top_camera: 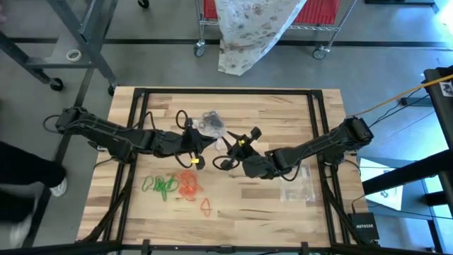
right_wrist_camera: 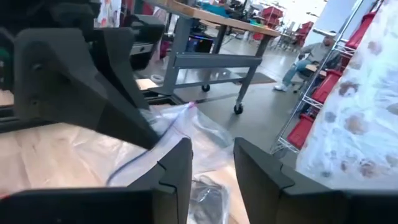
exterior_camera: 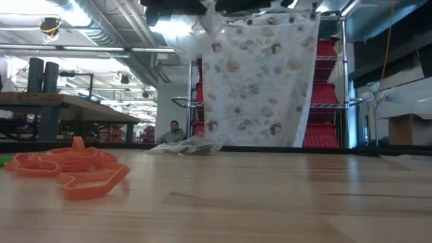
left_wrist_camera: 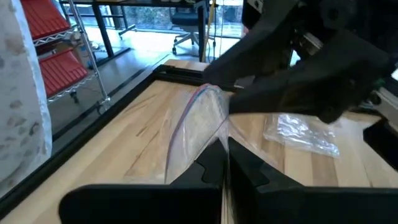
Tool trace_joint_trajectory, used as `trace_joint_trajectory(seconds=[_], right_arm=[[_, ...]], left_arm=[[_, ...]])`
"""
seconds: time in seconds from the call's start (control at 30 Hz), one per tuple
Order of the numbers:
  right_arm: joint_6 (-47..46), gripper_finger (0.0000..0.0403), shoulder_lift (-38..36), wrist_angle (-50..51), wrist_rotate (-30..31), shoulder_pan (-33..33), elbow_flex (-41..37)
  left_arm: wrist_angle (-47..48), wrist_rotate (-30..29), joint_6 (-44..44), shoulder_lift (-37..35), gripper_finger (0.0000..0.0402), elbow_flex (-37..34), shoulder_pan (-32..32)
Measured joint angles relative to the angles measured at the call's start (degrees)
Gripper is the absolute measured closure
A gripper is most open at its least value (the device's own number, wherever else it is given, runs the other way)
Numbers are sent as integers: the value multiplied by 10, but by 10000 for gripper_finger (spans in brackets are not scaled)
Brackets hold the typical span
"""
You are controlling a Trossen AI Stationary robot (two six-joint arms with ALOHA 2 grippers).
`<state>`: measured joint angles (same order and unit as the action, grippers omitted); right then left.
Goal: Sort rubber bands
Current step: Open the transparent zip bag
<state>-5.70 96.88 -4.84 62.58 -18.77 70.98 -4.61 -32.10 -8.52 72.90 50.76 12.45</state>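
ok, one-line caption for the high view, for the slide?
Both grippers, left and right, meet over a clear bag at mid-table, green and orange rubber bands heaped nearer the front edge.

Your two arms [top_camera: 120, 134] are matte black, jointed, trailing black cables; blocky angular fingers [right_wrist_camera: 180, 168], small yellow marks.

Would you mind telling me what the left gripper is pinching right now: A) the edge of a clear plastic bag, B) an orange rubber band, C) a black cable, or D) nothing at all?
A: in the left wrist view the left gripper has its fingers shut on the edge of the clear plastic bag, held up above the table.
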Motion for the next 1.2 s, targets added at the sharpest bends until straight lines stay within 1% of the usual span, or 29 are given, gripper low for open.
trace_joint_trajectory(seconds=[0.2, 0.33, 0.4, 0.5, 0.57, 0.63, 0.9, 0.97, 1.1, 1.2], right_arm=[[5, 305, -20, -3, 13, 1, 0], [36, 307, -36, -1, 9, 1, 0], [43, 307, -42, -1, -25, 1, 0], [50, 307, -43, 0, -118, -5, 0], [65, 307, -33, 5, -155, -7, 0], [80, 307, -25, 11, -151, -9, 0], [94, 307, -21, 25, -76, -7, 0], [100, 307, -21, 23, -86, -7, 0], [105, 307, -21, 23, -131, -7, 0], [125, 307, -21, 21, -133, -7, 0]], left_arm=[[13, 3, 13, 0, 401, 0, 6], [11, 3, 14, 0, 401, 0, 7], [11, 3, 14, 0, 401, 0, 6], [7, 2, 12, 0, 401, 0, 5], [8, 2, 12, 0, 401, 0, 5], [8, 2, 11, 0, 401, 0, 5], [8, 2, 10, 0, 401, 0, 6], [8, 2, 10, 0, 401, 0, 6], [7, 2, 10, 0, 401, 0, 6], [5, 2, 8, 0, 401, 0, 6]])
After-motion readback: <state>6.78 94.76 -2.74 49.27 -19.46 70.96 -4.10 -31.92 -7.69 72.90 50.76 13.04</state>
